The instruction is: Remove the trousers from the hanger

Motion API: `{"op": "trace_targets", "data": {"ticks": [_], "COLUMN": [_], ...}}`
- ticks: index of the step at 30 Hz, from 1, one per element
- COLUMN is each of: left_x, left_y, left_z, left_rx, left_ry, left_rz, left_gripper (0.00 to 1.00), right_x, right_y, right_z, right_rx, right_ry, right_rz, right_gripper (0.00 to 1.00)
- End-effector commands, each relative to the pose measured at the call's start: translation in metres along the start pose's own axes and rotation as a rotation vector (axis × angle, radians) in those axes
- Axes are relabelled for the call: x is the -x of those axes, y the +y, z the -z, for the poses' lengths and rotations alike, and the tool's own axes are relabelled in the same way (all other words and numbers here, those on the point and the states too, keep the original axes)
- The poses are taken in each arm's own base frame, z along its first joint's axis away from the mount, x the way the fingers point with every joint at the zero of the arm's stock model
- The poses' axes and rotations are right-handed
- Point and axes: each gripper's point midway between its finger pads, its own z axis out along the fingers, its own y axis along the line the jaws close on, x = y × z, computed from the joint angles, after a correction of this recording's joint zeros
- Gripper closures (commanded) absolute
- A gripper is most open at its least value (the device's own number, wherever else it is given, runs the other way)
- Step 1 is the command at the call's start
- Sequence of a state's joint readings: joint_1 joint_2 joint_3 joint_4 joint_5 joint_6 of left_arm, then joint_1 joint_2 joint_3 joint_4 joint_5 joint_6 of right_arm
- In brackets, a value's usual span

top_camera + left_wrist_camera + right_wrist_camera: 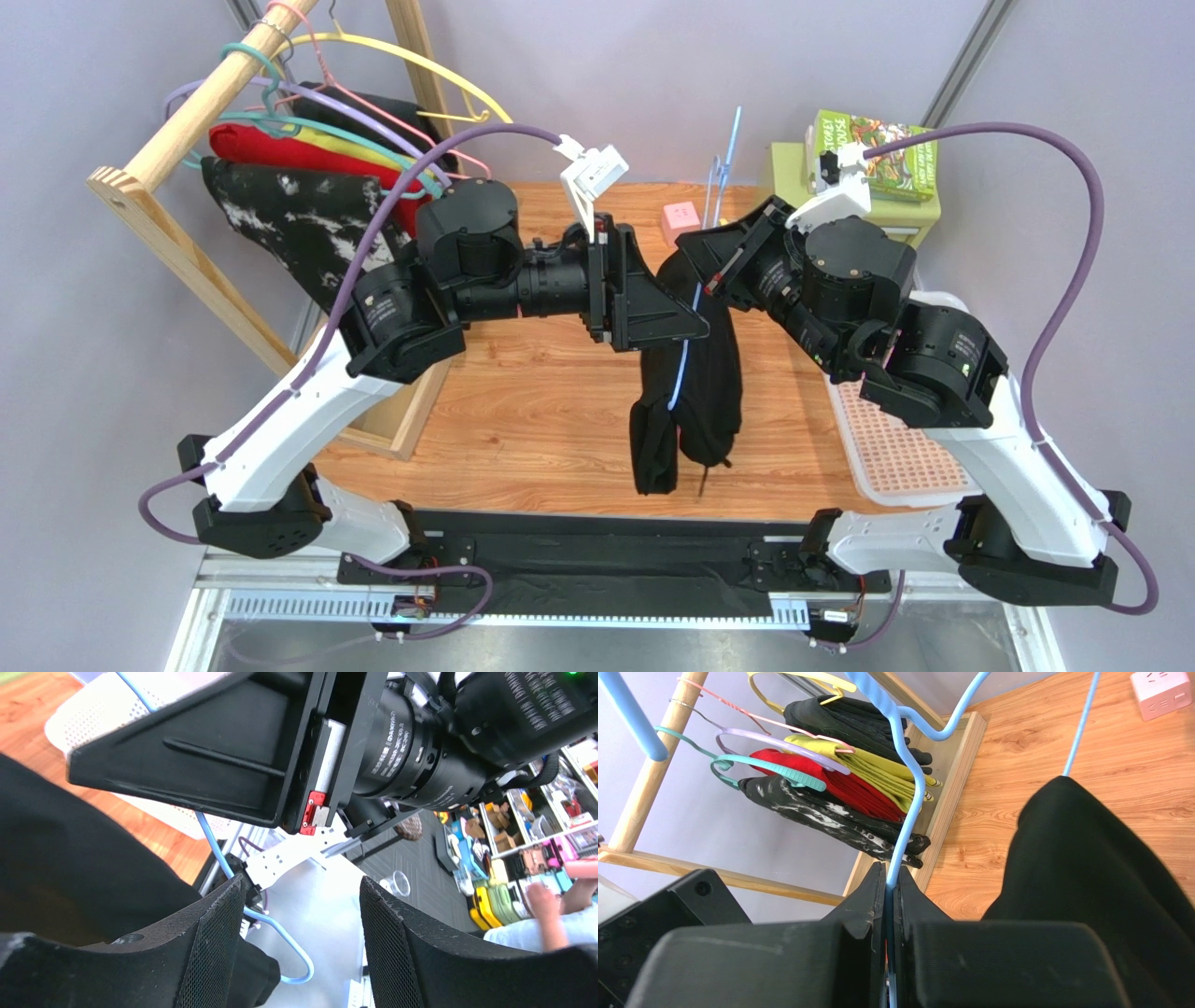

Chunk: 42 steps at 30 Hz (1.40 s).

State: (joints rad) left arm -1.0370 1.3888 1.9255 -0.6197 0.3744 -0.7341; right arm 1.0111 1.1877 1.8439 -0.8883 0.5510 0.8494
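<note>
Above the table (pixel 533 406), I log one pair of black trousers (pixel 687 406) draped on one light-blue hanger (pixel 629 715), between my two arms. Right gripper (pixel 891 903) is clenched on the hanger wire. Left gripper (pixel 302 906) is released, with fabric just beside one finger.

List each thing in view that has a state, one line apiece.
trousers, draped on the hanger, not yet off.
hanger, off the rack, clamped in the right gripper.
right gripper, shut on the hanger.
left gripper, open, beside the trousers.
red garment, hung on the rack.
</note>
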Motion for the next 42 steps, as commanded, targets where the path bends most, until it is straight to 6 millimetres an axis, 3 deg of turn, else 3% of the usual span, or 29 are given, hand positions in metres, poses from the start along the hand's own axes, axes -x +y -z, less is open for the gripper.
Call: {"op": "trace_targets", "data": {"ticks": [1,9,21,26,42], "left_x": [0.006,0.006,0.005,0.012,0.003], "left_y": [0.006,0.007,0.022,0.024,-0.011], "left_z": [0.003,-0.011,-0.005,0.003,-0.015], "left_rx": [0.025,-0.001,0.060,0.082,-0.202], "left_ry": [-0.026,-0.006,-0.012,-0.048,0.042], "left_rz": [-0.005,0.013,0.029,0.007,0.117], "left_gripper": [0.36,0.50,0.46,0.50,0.64], "right_x": [0.037,0.043,0.043,0.039,0.030], "right_y": [0.036,0.039,0.043,0.042,0.060], "right_z": [0.017,0.023,0.027,0.028,0.020], "right_rx": [0.150,0.169,0.199,0.203,0.285], "right_ry": [-0.097,-0.103,-0.095,-0.084,-0.062], "right_rz": [-0.154,-0.179,-0.189,-0.190,-0.163], "right_gripper": [1.00,1.00,1.00,1.00,1.00]}}
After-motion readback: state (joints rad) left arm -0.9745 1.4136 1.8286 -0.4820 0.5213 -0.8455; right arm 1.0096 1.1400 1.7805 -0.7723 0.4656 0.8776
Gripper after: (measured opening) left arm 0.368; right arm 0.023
